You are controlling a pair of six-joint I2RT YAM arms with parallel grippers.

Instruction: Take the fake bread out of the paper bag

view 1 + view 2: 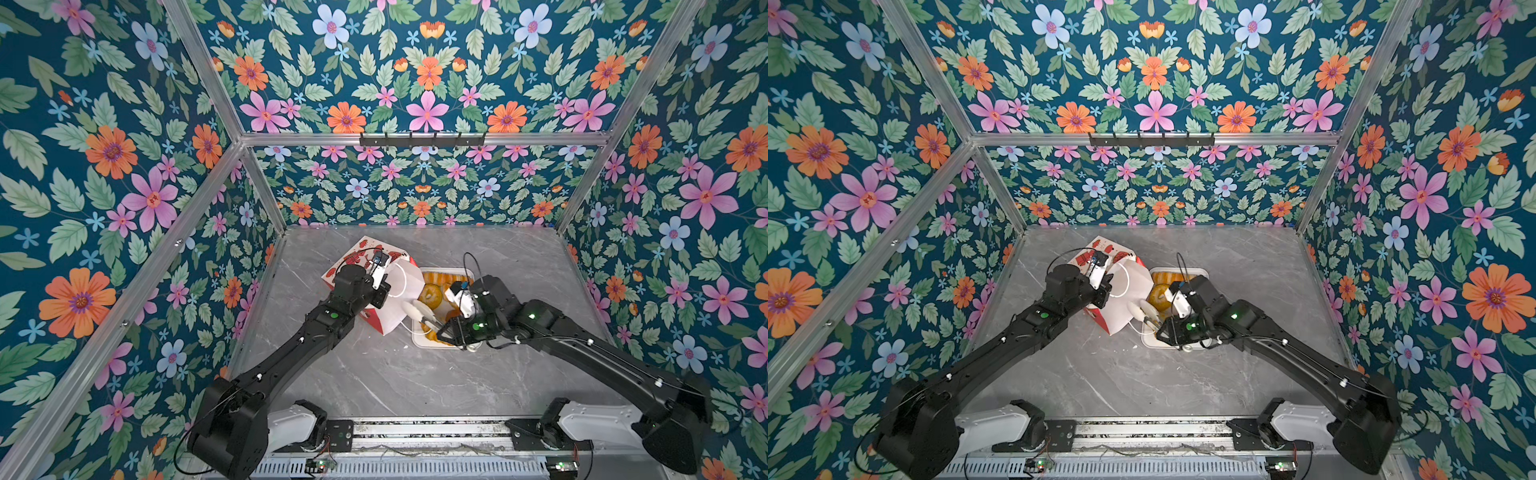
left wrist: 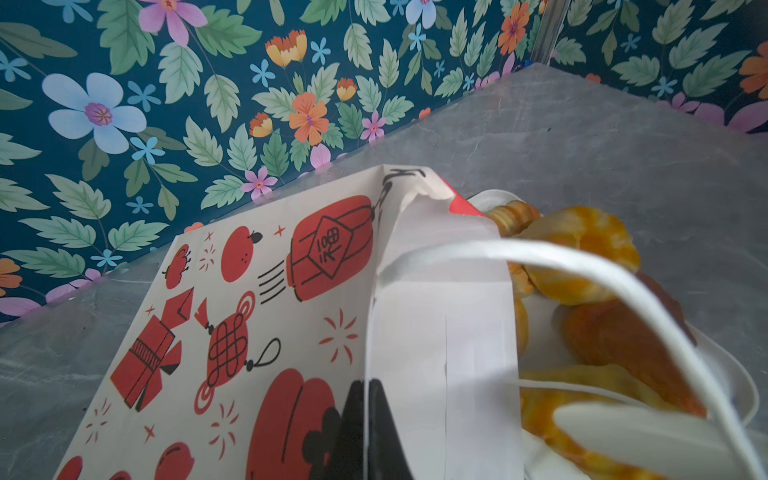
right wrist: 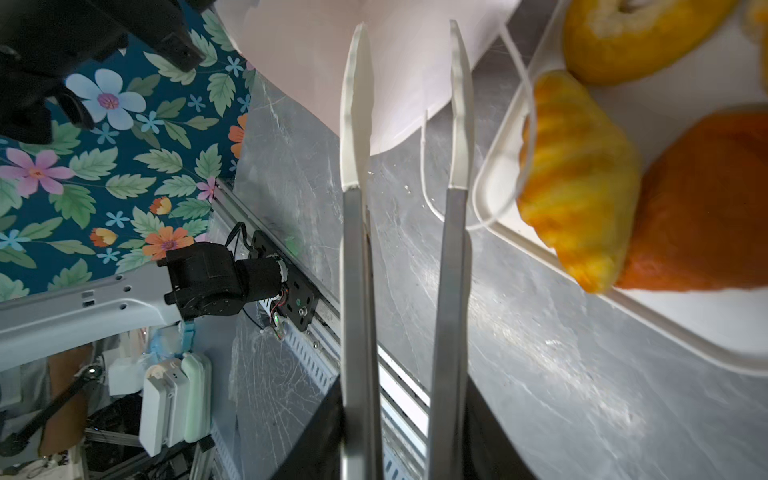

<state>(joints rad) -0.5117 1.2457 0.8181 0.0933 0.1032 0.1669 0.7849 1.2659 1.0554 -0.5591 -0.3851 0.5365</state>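
The paper bag (image 1: 362, 258) (image 1: 1096, 251) (image 2: 249, 311) is tilted, its mouth towards the white tray (image 1: 417, 343) (image 1: 1147, 342) (image 3: 665, 328). My left gripper (image 1: 381, 289) (image 1: 1106, 286) (image 2: 365, 415) is shut on the bag's rim. The fake bread lies in the tray: a ring (image 1: 430, 295) (image 1: 1158, 297) (image 3: 636, 37), a croissant (image 3: 577, 178), an orange-brown triangle (image 3: 706, 208) (image 2: 623, 345) and a striped loaf (image 1: 444, 277). My right gripper (image 1: 451, 329) (image 1: 1169, 331) (image 3: 405, 436) holds metal tongs (image 3: 355, 249). Their white tips (image 1: 415, 311) stand apart with nothing between them, at the bag's mouth. The bag's inside is hidden.
A white cord handle (image 2: 540, 253) arches from the bag over the tray; another cord (image 3: 428, 195) lies on the grey marble tabletop (image 1: 395, 374). Floral walls close in the back and both sides. The arms' mounting rail (image 1: 415, 432) runs along the front edge.
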